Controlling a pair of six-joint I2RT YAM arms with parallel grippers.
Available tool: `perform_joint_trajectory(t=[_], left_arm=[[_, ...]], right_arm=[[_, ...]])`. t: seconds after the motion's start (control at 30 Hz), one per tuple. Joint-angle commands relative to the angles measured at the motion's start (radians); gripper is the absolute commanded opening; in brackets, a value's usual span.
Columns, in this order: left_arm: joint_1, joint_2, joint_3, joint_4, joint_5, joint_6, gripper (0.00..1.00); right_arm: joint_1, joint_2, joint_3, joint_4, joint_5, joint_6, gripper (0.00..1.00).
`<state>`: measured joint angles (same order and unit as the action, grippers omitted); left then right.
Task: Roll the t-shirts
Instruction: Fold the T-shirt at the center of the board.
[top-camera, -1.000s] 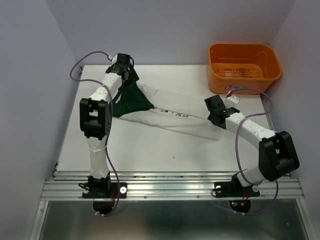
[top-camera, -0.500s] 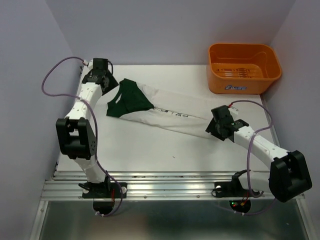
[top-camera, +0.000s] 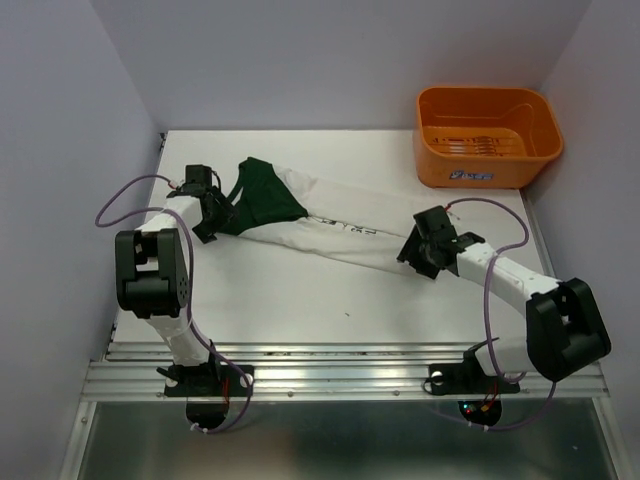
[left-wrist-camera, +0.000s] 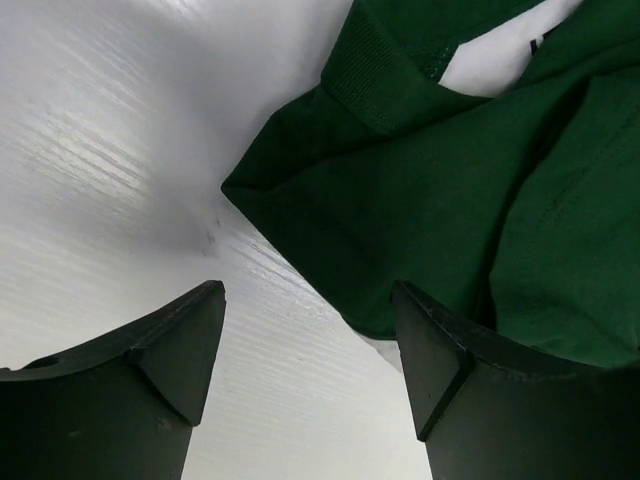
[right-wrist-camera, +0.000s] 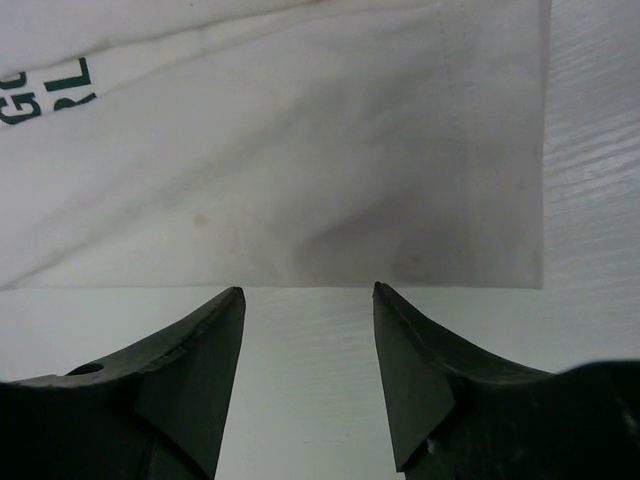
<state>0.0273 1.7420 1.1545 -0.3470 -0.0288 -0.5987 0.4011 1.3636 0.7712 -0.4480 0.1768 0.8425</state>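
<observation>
Top external view: the t-shirt (top-camera: 330, 215) lies flat on the table as one long band. It runs slantwise from well left of the orange basket (top-camera: 487, 172) to a spot just nearer me than the basket's left corner. The end far from the basket is dark green, bunched into a rough triangle with a ribbed band along one edge. The rest is white and smooth, with a short line of small dark lettering (top-camera: 352, 229) about midway along. The end toward the basket finishes in a straight, squared white hem.

My left gripper (top-camera: 218, 220) sits at the green end, far from the basket, with its jaws spread wide. Through its wrist camera I see the fingers (left-wrist-camera: 165, 360) apart over bare table, a corner of green cloth just ahead of them, nothing clamped. My right gripper (top-camera: 415, 250) is at the white end, nearer me than the basket, jaws partly apart and gripping nothing. The hem lies just beyond its fingertips (right-wrist-camera: 200, 350).

The table (top-camera: 300, 295) is white with a fine ribbed grain. Pale lilac walls (top-camera: 60, 120) close in behind the basket and on both sides. An aluminium rail (top-camera: 350, 378) carries both arm bases, well nearer me than the basket.
</observation>
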Motion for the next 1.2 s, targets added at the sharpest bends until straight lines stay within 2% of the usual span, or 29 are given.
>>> perform_joint_trajectory(t=[0.0,0.1,0.4,0.5,0.53,0.63,0.67,0.7,0.77,0.83,0.87,0.9,1.0,1.17], left_arm=[[-0.001,-0.013,-0.038,0.075,0.023,-0.042,0.79],[-0.001,-0.001,-0.058,0.097,0.018,-0.058,0.77],[-0.003,0.074,-0.046,0.089,-0.008,-0.085,0.65],[-0.003,0.088,-0.03,0.089,-0.017,-0.088,0.49],[-0.003,0.099,-0.027,0.088,-0.016,-0.088,0.39],[-0.003,0.106,-0.026,0.088,-0.014,-0.088,0.2],[-0.003,0.106,-0.024,0.086,-0.013,-0.088,0.04],[-0.003,0.106,-0.024,0.086,-0.011,-0.087,0.0],[-0.003,0.106,-0.021,0.083,-0.008,-0.084,0.0],[-0.003,0.105,-0.021,0.08,-0.008,-0.084,0.0],[-0.004,0.105,-0.021,0.08,-0.008,-0.082,0.0],[-0.003,0.103,-0.019,0.079,-0.002,-0.082,0.0],[-0.003,0.1,-0.006,0.057,-0.01,-0.076,0.0],[-0.001,0.048,-0.009,0.013,-0.04,-0.055,0.0]], right_arm=[[0.008,-0.06,-0.036,0.043,-0.019,0.085,0.63],[0.008,-0.127,-0.093,0.045,0.006,0.16,0.64],[-0.017,-0.281,-0.271,0.072,0.075,0.345,0.64],[-0.031,-0.264,-0.303,0.124,0.095,0.345,0.64],[-0.044,-0.241,-0.306,0.138,0.104,0.34,0.63],[-0.058,-0.201,-0.308,0.195,0.13,0.326,0.61],[-0.068,-0.181,-0.306,0.207,0.141,0.322,0.57],[-0.068,-0.17,-0.3,0.235,0.151,0.31,0.56],[-0.094,-0.138,-0.291,0.255,0.159,0.297,0.5],[-0.103,-0.124,-0.276,0.265,0.158,0.282,0.38],[-0.104,-0.117,-0.271,0.265,0.155,0.279,0.33],[-0.104,-0.107,-0.265,0.267,0.153,0.274,0.2],[-0.114,-0.106,-0.262,0.266,0.145,0.268,0.03],[-0.114,-0.168,-0.286,0.241,0.148,0.267,0.01]])
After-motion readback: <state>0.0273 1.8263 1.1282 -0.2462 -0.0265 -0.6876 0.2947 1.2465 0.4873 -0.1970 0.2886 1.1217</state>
